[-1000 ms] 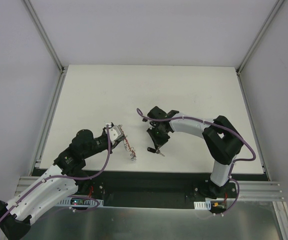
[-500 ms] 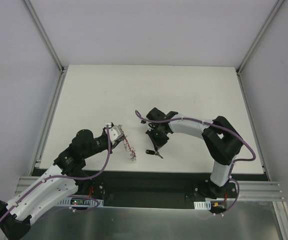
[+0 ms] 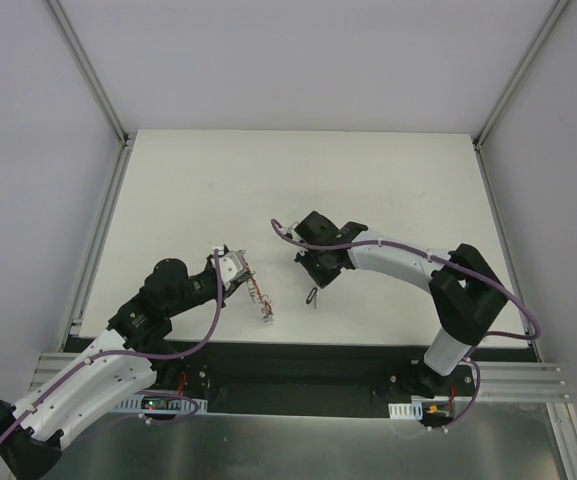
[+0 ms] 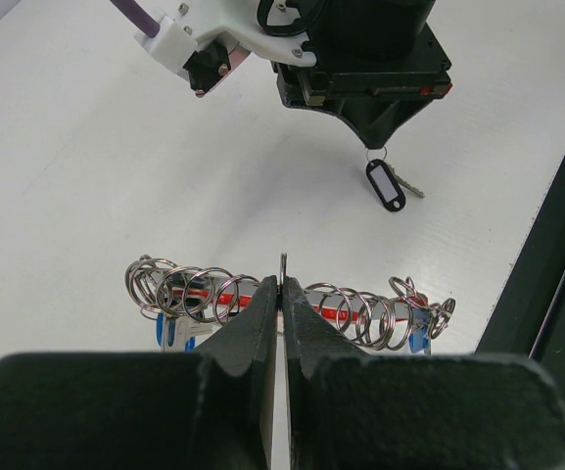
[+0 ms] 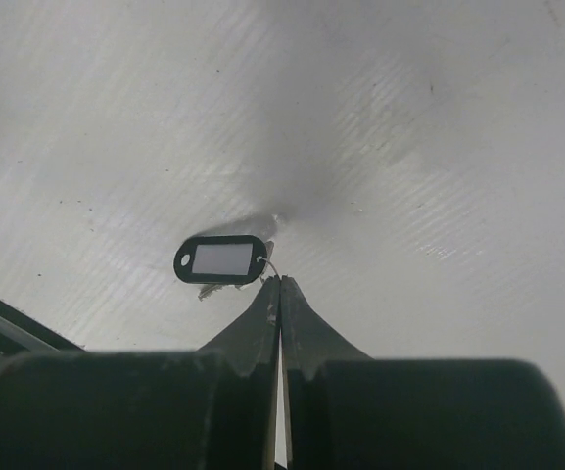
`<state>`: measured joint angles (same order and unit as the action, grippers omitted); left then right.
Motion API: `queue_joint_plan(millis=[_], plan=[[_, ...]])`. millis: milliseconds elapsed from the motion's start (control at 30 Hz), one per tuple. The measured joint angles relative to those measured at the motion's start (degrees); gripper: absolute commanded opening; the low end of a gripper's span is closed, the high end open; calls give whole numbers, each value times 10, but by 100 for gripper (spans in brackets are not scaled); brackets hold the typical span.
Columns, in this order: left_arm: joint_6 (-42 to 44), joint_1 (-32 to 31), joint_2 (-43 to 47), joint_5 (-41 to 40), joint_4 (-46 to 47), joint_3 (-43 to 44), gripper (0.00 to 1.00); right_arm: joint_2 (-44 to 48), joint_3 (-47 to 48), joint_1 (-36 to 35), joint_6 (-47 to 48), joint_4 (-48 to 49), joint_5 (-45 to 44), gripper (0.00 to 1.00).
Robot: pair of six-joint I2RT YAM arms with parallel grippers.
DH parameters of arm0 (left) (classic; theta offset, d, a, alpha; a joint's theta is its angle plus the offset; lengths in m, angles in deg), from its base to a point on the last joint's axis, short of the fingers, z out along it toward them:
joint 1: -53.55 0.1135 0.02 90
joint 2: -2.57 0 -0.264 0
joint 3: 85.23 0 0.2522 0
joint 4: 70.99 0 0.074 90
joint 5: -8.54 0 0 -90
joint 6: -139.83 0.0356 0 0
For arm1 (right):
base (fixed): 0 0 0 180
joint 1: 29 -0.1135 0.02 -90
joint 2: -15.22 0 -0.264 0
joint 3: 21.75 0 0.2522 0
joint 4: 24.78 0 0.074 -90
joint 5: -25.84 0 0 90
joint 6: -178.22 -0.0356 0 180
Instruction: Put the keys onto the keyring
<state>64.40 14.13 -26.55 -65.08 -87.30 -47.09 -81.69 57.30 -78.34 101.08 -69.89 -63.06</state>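
One black-headed key (image 4: 385,186) and one silvery, many-looped keyring (image 4: 189,289)

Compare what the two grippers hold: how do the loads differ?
The left gripper pinches the keyring, a long bunch of silvery rings; the right gripper pinches one black-tagged key by its small ring. The keyring spreads to both sides of its grip; the key sits to one side. Both grippers are shut.

Keyring (image 4: 194,292) middle hidden behind left end effector (image 4: 281,286).
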Motion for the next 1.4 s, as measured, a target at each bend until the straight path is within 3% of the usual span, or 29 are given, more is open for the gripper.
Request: queue_joint_plan(millis=[467,867,967,1133,1400], plan=[[0,0,-5,0,0,0,0,-68,47,0,19,2,-65,1],[0,0,-6,0,0,0,0,-120,94,0,37,17,-71,3],[0,0,-6,0,0,0,0,-127,94,1,37,22,-67,5],[0,0,-6,0,0,0,0,-128,94,12,35,30,-56,16],[0,0,-9,-1,0,0,0,-126,91,33,27,37,-34,20]])
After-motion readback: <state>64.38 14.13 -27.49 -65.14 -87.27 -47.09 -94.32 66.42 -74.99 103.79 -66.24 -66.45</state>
